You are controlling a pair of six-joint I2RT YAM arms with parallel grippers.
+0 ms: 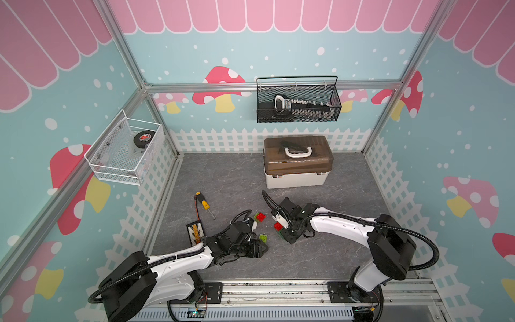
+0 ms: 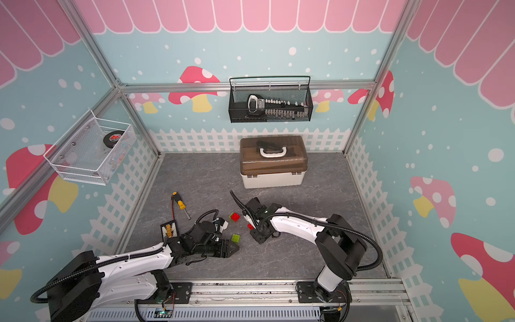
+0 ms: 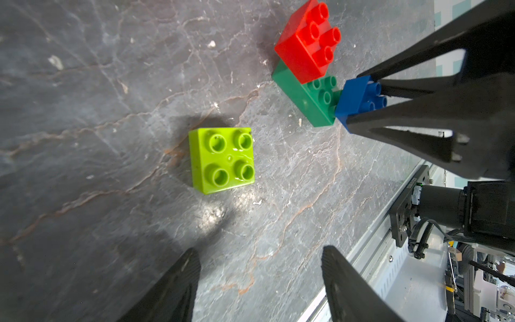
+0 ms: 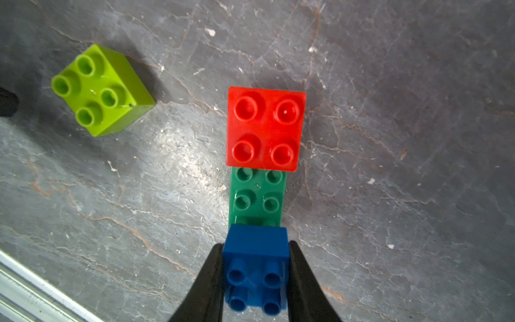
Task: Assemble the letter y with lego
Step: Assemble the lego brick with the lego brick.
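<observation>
In both top views the right tool [image 4: 256, 245] hides its blue brick [image 4: 255, 267] — the dark green bar [image 4: 257, 195] just beyond barely shows.

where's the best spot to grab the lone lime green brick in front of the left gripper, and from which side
Pinch two opposite flat side walls of the lime green brick, coming straight down. It sits flat, studs up, apart from the other bricks, so the open left gripper should fit its fingers either side; the studded top gives no flat hold.
</observation>
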